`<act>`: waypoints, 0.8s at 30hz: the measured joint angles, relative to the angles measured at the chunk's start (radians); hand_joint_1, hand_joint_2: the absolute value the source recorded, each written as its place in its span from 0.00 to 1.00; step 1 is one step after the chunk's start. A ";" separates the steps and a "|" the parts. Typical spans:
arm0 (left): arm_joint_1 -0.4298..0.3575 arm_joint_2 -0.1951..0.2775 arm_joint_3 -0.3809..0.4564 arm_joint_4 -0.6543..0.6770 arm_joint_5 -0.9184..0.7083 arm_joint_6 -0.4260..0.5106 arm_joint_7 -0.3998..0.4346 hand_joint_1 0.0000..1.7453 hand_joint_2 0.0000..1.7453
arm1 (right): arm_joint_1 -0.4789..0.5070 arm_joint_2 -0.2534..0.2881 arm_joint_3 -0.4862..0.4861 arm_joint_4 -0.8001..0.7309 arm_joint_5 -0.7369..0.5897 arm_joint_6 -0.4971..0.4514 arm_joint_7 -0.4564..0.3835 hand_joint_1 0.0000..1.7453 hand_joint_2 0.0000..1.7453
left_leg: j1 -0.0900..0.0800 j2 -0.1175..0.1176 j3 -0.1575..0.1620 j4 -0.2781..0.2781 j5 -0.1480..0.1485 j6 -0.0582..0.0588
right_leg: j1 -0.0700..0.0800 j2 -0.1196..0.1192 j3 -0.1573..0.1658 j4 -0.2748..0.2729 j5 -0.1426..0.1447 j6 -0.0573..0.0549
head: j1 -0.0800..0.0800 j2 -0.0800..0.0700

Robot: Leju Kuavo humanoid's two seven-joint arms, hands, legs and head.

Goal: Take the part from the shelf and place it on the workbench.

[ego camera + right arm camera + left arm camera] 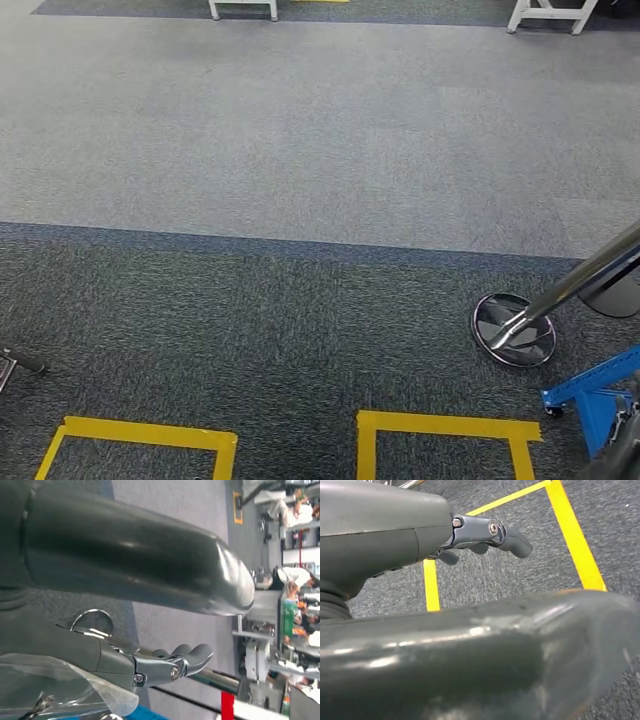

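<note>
In the left wrist view we see the left hand (482, 532) upper centre, fingers stretched out, nothing in it. In the head view we have a yellow tape square (143, 435) lower left on dark carpet (287, 320), a round chrome base (515, 330) at right and a blue frame (596, 390) lower right. In the right wrist view, a crinkled clear plastic bag (64, 680) with metal glinting inside sits lower left, against the right hand (151, 667). Its fingers lie straight, and we can't tell whether it grips the bag.

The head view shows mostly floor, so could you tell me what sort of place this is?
Probably an indoor workshop or test hall: carpet floor marked with yellow tape squares, a chrome barrier post and a blue metal frame.
</note>
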State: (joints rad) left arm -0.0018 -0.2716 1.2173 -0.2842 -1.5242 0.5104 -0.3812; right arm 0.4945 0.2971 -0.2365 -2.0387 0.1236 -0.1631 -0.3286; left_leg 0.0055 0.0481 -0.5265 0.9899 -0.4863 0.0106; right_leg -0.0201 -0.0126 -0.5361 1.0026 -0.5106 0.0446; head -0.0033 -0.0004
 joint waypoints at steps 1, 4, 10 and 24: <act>-0.001 0.000 0.000 0.000 0.000 0.000 -0.001 0.00 0.00 | 0.000 0.000 0.000 0.000 0.003 -0.001 -0.001 0.00 0.00 | -0.001 0.001 0.000 0.002 0.000 -0.006 | 0.003 -0.001 0.006 -0.011 -0.001 -0.007 | 0.000 0.000; 0.000 -0.001 0.000 0.000 0.000 0.000 -0.002 0.00 0.00 | 0.001 0.000 0.000 0.000 0.006 -0.005 -0.002 0.00 0.00 | 0.002 -0.005 -0.002 0.010 -0.007 -0.021 | 0.005 0.004 0.006 -0.011 0.005 -0.027 | -0.001 0.000; 0.003 0.000 0.001 0.000 0.001 0.000 -0.002 0.00 0.00 | 0.000 0.000 0.000 0.000 0.007 -0.007 -0.003 0.00 0.00 | 0.004 -0.037 -0.129 0.306 -0.143 -0.027 | 0.011 0.015 0.010 -0.013 0.011 -0.048 | -0.004 0.000; 0.002 -0.006 0.010 0.000 0.004 -0.013 -0.005 0.00 1.00 | -0.001 0.000 0.014 0.002 0.091 -0.071 0.027 0.00 1.00 | -0.012 -0.056 -0.005 -0.005 0.008 0.000 | 0.013 0.033 0.002 -0.025 0.013 -0.039 | 0.004 0.000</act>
State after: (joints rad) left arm 0.0001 -0.2773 1.2269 -0.2842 -1.5203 0.4973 -0.3864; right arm 0.4937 0.2972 -0.2226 -2.0370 0.2141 -0.2343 -0.3021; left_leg -0.0066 -0.0078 -0.5311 0.9853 -0.4788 0.0104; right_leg -0.0071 0.0205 -0.5345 0.9772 -0.4976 0.0055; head 0.0008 -0.0004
